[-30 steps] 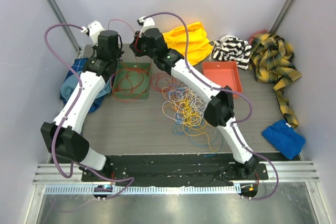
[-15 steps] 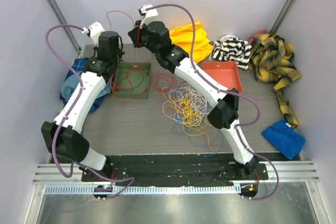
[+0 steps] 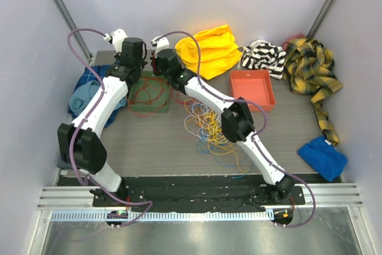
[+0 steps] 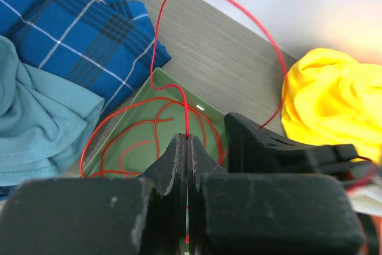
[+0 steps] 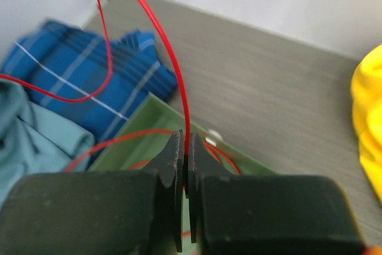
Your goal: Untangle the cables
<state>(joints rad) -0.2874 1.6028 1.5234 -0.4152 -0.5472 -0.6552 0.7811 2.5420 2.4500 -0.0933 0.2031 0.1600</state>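
Note:
The cables are a tangled heap (image 3: 210, 122) of yellow, orange, white, blue and red wire at the table's middle. One red cable (image 3: 150, 91) lies coiled in the green tray (image 3: 136, 107). My left gripper (image 3: 138, 63) and right gripper (image 3: 160, 68) hang close together over the tray's far end. The left gripper (image 4: 187, 140) is shut on the red cable (image 4: 156, 40), which arcs up and over toward the right gripper. The right gripper (image 5: 185, 140) is shut on the same red cable (image 5: 176, 70) above the tray (image 5: 140, 129).
A blue plaid cloth (image 3: 89, 79) and a teal cloth (image 3: 80, 97) lie left of the tray. A yellow cloth (image 3: 209, 49), an orange tray (image 3: 253, 88), a striped cloth (image 3: 264, 57), a yellow plaid cloth (image 3: 310, 70) and a blue cloth (image 3: 322, 158) are also on the table.
The right gripper rose with the red cable, then came down over the tray's far end. The left gripper came down and shifted a little to the right, closer to the right gripper.

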